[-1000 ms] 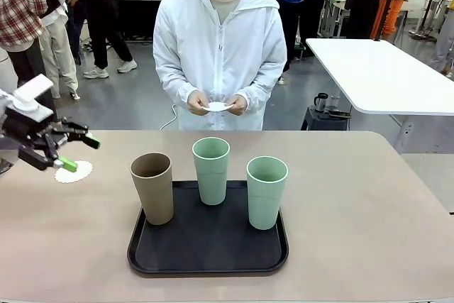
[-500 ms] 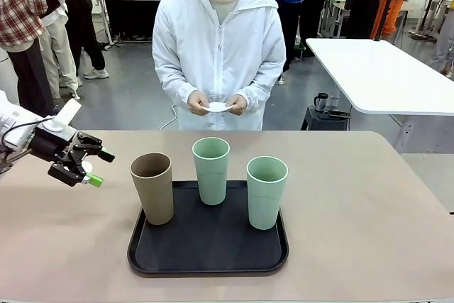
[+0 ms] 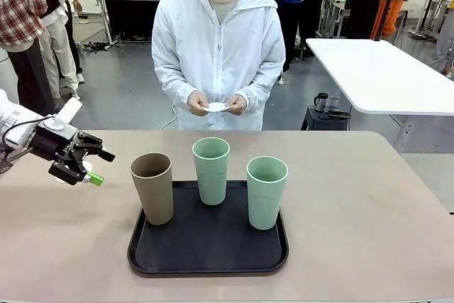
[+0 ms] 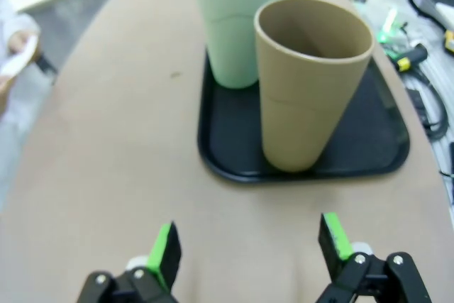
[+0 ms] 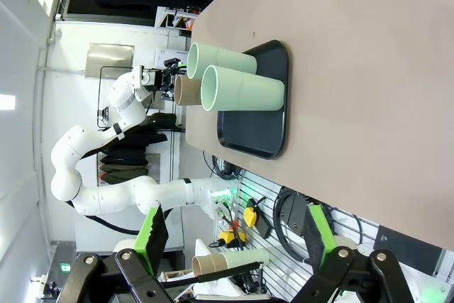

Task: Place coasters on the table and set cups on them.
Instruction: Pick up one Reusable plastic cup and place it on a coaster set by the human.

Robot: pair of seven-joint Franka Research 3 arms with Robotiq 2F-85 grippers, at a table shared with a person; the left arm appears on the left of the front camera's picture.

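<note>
Near edge: black rectangular plastic tray (image 3: 206,253) on the large beige-tan table (image 3: 369,204), carrying all three tall tapered matte plastic cups, upright: one tan-brown cup (image 3: 152,188) at the tray's left side, two pale green cups (image 3: 267,191); none sits on a coaster. Count: cups three, tray one. Left of the tray, left gripper (image 3: 101,167) hovers over the tabletop, fingers spread wide with nothing between them, aimed at the tan-brown cup, near but apart; its wrist view puts that cup just ahead. Right gripper (image 5: 235,235) likewise spread and empty, well apart from the tray. Far side: person holds one small round white paper coaster (image 3: 217,107), scalloped edge, in both hands (image 3: 197,103). Coasters counted: two; another lies behind the left gripper. Judged step: reach for the first cup. Next calls for jaws straddling the cup's body, a firm close, a lift clear of the tray lip, cup kept upright
</note>
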